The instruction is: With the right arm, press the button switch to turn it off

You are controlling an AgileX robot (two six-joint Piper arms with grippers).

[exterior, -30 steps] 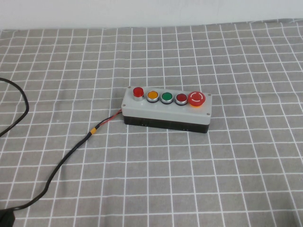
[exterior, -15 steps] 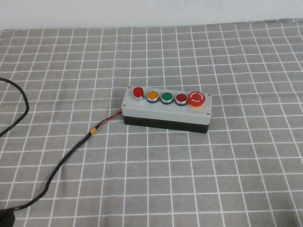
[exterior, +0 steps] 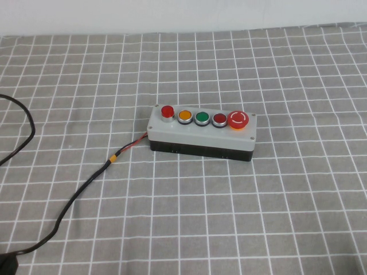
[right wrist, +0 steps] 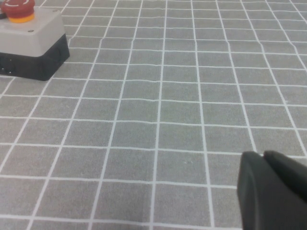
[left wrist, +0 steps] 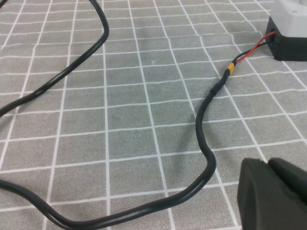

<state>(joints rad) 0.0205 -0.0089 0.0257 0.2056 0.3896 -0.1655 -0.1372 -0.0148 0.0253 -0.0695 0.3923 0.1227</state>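
Observation:
The button switch (exterior: 202,130) is a light grey box on a black base in the middle of the checked cloth. Its top carries a red lamp, amber, green and red buttons, and a big red mushroom button (exterior: 238,120). Only dark tips of the arms show at the bottom corners of the high view. My right gripper (right wrist: 263,157) is shut and empty, low over the cloth and well away from the box (right wrist: 29,43), near the mushroom-button end. My left gripper (left wrist: 266,165) is shut and empty beside the black cable (left wrist: 206,143), with a corner of the box (left wrist: 290,28) beyond it.
The black cable (exterior: 86,186) runs from the box's left end across the cloth to the front left corner, and another loop lies at the left edge. The grey checked cloth (exterior: 275,217) covers the table up to a white wall at the back.

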